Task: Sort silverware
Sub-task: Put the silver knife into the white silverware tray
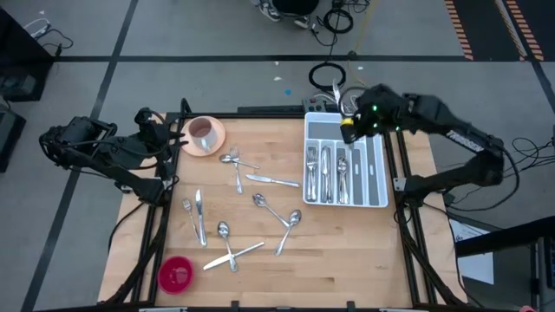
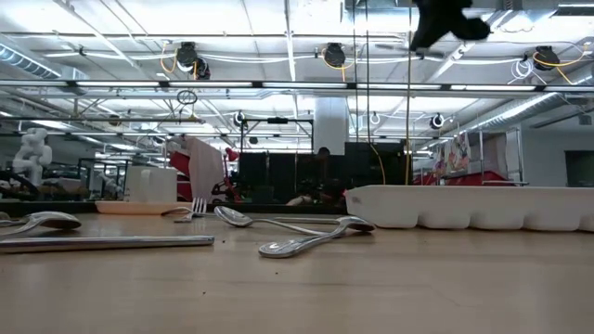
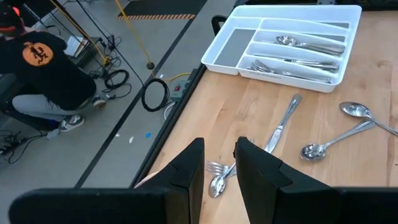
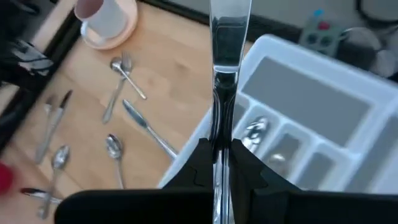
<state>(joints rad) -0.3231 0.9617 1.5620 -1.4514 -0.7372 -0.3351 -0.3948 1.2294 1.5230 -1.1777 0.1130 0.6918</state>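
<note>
Loose silverware lies flat on the wooden table: a knife (image 1: 273, 180), two spoons (image 1: 277, 217), a fork and spoon (image 1: 234, 160), and more pieces near the left (image 1: 199, 217). A white tray (image 1: 381, 173) at the right holds forks and spoons (image 1: 325, 169). My right gripper (image 4: 221, 149) hangs over the tray's far end (image 1: 347, 128), shut on a knife (image 4: 229, 37). Beside the pink cup, my left gripper (image 3: 217, 165) hovers open at the table's far left (image 1: 165, 139), with nothing between its fingers. My right gripper pinches the knife between its two fingers (image 4: 202, 162) at the narrow part (image 4: 222, 121) behind the blade. The knife lies across the fingers, its blade sticking up and away toward the far side. It is lifted clear, above the tray's far end.
A pink cup on its saucer (image 1: 204, 134) stands at the table's far left corner. A red round thing (image 1: 176, 274) sits at the near left. Bare wood lies in front of the tray at the near right (image 1: 347, 251). A person (image 3: 43, 74) crouches on the floor beyond the table.
</note>
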